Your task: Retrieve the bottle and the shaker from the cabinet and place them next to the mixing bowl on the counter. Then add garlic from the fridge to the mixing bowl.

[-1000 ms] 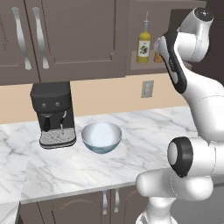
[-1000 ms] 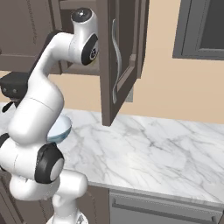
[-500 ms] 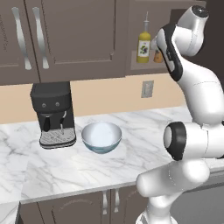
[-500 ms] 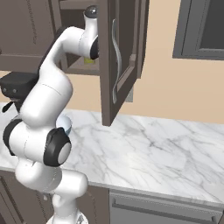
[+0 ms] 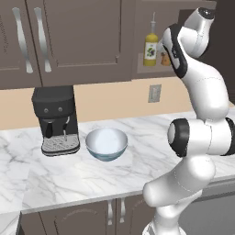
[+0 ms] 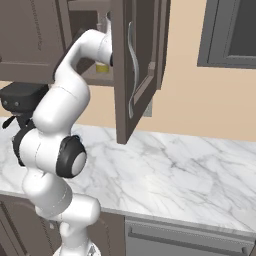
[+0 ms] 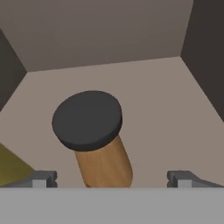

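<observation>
Up inside the open dark grey-brown wooden cabinet [image 5: 183, 41], the hand [image 7: 111, 177] stands wide, holding nothing — its fingertips [image 7: 41, 178] flank the small orange-brown shaker with a dark cap [image 7: 94, 138]. Just beside the shaker stands the slim yellow bottle [image 5: 150, 46].

The arm [image 5: 176, 50] hides part of the shaker [image 5: 165, 58] in the left base view. The bottle [image 7: 11, 168] is cut off at the hand view's left edge.
</observation>
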